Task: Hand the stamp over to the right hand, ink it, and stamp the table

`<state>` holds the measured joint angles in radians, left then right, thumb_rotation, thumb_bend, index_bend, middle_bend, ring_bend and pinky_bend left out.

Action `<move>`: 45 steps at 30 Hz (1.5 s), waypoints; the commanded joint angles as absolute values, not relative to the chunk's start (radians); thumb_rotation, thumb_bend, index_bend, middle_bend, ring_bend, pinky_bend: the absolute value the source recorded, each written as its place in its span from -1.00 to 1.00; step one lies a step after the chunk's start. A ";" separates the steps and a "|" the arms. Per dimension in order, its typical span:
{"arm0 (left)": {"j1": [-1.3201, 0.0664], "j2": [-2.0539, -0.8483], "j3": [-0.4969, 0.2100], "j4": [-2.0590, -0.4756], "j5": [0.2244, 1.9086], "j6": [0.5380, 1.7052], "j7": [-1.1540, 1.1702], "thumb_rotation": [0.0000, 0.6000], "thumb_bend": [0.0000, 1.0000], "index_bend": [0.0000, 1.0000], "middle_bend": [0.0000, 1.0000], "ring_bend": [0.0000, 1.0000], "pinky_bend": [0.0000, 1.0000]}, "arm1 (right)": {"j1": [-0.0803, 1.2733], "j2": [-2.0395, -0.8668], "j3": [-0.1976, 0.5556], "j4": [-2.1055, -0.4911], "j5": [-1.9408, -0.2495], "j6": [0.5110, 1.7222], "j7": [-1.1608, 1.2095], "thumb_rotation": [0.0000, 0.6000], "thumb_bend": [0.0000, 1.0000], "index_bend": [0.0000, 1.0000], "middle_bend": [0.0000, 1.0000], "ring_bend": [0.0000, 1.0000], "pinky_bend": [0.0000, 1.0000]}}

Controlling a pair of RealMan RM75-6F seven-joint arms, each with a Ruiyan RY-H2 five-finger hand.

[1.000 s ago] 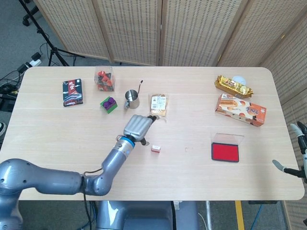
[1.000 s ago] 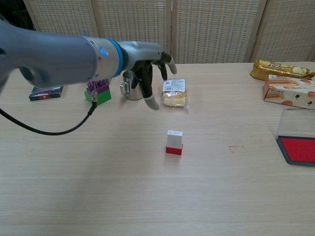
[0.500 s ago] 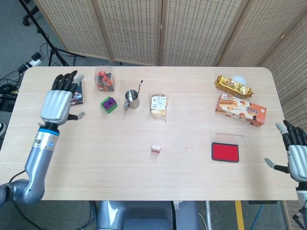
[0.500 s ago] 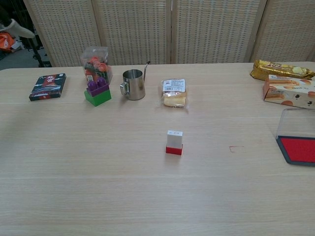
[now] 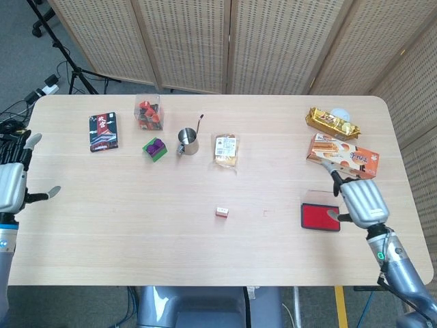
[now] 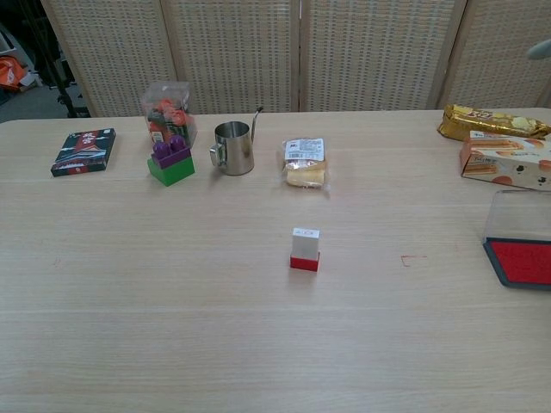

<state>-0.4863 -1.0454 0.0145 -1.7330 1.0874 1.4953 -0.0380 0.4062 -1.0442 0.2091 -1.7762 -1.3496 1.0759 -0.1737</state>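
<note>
Stamp (image 5: 222, 212) sits upright near the middle of the desk (image 5: 205, 253), toward the front edge — nobody's holding it, so handover, inking and stamping all look left to do. Left hand (image 5: 11, 183) hangs off the left edge, fingers spread, empty. Right hand (image 5: 362, 199) hovers by the red ink pad (image 5: 320, 216) near the right edge — empty, fingers probably loose. Plenty of bare wood around the stamp.

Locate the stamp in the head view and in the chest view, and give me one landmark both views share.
Head view: the stamp stands alone on the table, just below centre, well left of the red ink pad.
Chest view: the stamp stands upright near centre, white top on a red base.
Shared landmark: the steel cup, up-left of the stamp in both views.
</note>
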 commanded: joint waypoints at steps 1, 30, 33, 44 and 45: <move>-0.459 -1.028 0.026 -1.737 1.127 1.497 -0.068 1.00 -0.96 -1.00 -1.00 -1.00 -1.00 | 0.527 -1.110 0.241 -1.805 -1.234 0.926 -0.213 1.00 -1.00 -0.99 0.65 0.76 0.99; -0.417 -0.971 -0.080 -1.701 1.138 1.299 -0.163 1.00 -0.94 -1.00 -1.00 -1.00 -1.00 | 0.869 -1.654 0.253 -1.684 -0.558 1.082 -0.739 1.00 -0.35 -0.20 0.85 0.97 1.00; -0.411 -0.972 -0.088 -1.703 1.137 1.292 -0.156 1.00 -0.94 -1.00 -1.00 -1.00 -1.00 | 0.879 -1.675 0.255 -1.673 -0.534 1.090 -0.741 1.00 -0.33 -0.20 0.85 0.97 1.00; -0.396 -0.968 -0.111 -1.708 1.145 1.269 -0.150 1.00 -0.93 -1.00 -1.00 -1.00 -1.00 | 0.907 -1.719 0.264 -1.672 -0.481 1.126 -0.757 1.00 -0.31 -0.20 0.85 0.97 1.00; -0.394 -0.968 -0.114 -1.707 1.145 1.269 -0.151 1.00 -0.92 -1.00 -1.00 -1.00 -1.00 | 0.909 -1.724 0.265 -1.668 -0.480 1.128 -0.755 1.00 -0.31 -0.20 0.85 0.97 1.00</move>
